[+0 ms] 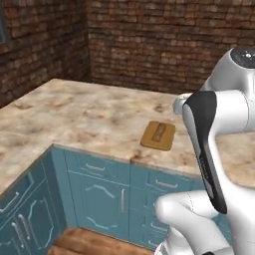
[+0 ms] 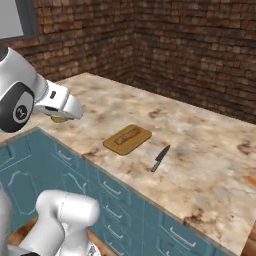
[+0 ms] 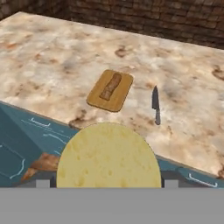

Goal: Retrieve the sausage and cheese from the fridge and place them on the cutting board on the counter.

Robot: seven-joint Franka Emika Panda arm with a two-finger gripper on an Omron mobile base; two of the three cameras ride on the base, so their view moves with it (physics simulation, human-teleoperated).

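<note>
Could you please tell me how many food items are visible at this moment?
2: a tan-brown strip lying on the cutting board, and the yellow cheese close before the hand camera, apparently held.

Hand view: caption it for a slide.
Cheese in the gripper, approaching the cutting board bearing a brown strip; knife beside it.

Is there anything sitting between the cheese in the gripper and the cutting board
Nothing visible does. The cheese sits in the gripper, out past the counter edge. Bare counter leads to the cutting board, which carries a brown strip; the knife lies beside it.
</note>
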